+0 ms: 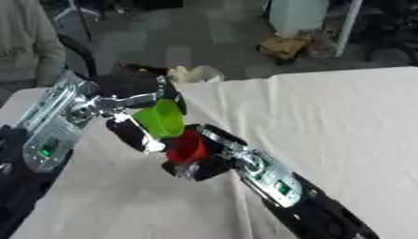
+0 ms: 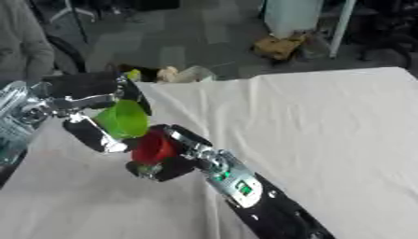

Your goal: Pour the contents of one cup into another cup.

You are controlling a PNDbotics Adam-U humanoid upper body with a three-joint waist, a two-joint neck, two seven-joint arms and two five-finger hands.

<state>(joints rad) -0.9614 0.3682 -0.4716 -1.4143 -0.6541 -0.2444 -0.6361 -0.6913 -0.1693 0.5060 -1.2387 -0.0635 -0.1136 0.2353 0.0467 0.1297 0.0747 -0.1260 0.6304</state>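
And there it was, the green cup (image 1: 162,118), tipped hard over just left of the frame's centre, its open mouth angled down toward the red cup (image 1: 188,146) that sat right below and slightly to the right, rim close against rim. That tilt looked like the pour itself in progress: the green one was held high so whatever was inside would drop into the red one, which was kept under it as the receiver. Whether anything was actually falling between them could not be made out. The left robot hand (image 1: 130,100), coming in from the upper left of the frame, had its fingers curled round the green cup, one dark finger hanging beneath it. The right robot hand (image 1: 200,163), reaching up from the lower right, was wrapped round the red cup, holding it up off the desk (image 1: 326,121) so the two mouths met in mid-air. The count was simple: two cups, one green and one red, and two robot hands, one on each. The white-covered desk spread out to the right of the frame, bare where it showed.
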